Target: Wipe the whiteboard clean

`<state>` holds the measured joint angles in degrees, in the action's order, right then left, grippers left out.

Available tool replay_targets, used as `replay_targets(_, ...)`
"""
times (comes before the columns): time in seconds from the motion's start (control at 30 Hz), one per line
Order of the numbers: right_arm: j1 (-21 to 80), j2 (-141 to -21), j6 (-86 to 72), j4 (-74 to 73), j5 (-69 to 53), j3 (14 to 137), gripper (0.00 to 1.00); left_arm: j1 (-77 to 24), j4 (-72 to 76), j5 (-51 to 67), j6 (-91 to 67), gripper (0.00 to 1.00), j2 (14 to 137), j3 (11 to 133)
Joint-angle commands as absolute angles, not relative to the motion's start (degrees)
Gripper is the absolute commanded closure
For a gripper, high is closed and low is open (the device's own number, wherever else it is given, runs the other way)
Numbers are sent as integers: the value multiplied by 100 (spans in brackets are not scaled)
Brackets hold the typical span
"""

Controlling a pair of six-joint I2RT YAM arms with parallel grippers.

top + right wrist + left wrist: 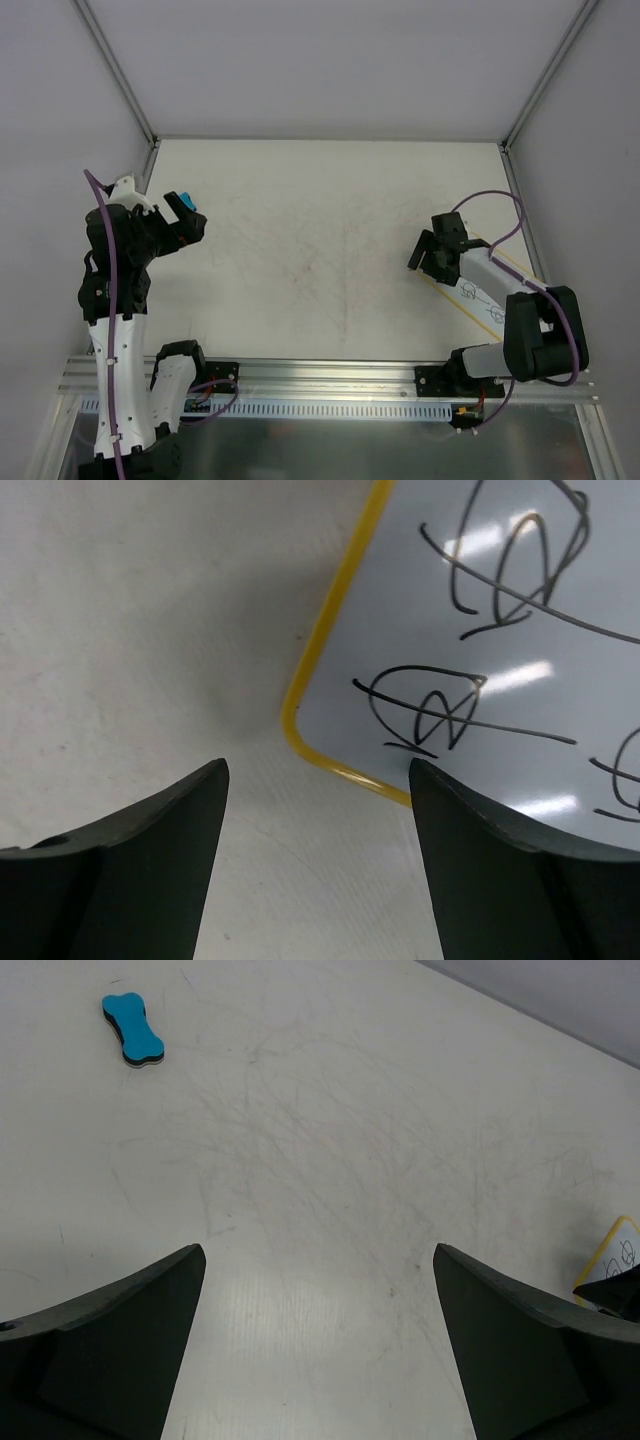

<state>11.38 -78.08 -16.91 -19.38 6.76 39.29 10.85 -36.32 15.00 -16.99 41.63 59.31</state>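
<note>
The whiteboard (478,297) lies at the right of the table, yellow-rimmed, with dark scribbles, largely under my right arm. In the right wrist view its rounded corner (480,610) lies just ahead of the fingers. My right gripper (425,258) is open and empty, low over that corner (318,765). A blue bone-shaped eraser (132,1030) lies on the table at the far left (186,204). My left gripper (190,230) is open and empty, raised beside the eraser and apart from it (320,1250). A corner of the board also shows in the left wrist view (618,1245).
The off-white tabletop (320,250) is scuffed with faint marks. Grey walls and aluminium posts (115,70) close in the back and sides. A metal rail (330,375) with the arm bases runs along the near edge.
</note>
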Motion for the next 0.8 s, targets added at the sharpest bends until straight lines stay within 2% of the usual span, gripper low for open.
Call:
replay_targets(0.0,1432,-8102,-1802,-1468,650,4262,25,1046,-3525,1582,-1600,1,4201,5950)
replay_targets(0.13,1652,-8551,-1749,-1354,554,4411,34,1046,-3525,1547,-1591,1,4263,5959)
replay_targets(0.33,2179,-9157,-1425,-1371,238,4754,42,1037,-3533,1538,-1600,1,4386,5985)
replay_targets(0.47,2636,-9605,-1214,-1380,-508,5141,49,1037,-3533,1599,-1635,1,4509,6038)
replay_targets(0.77,4664,-10713,-616,-1722,-2003,6555,55,1037,-3524,1582,-1652,1,4649,6064)
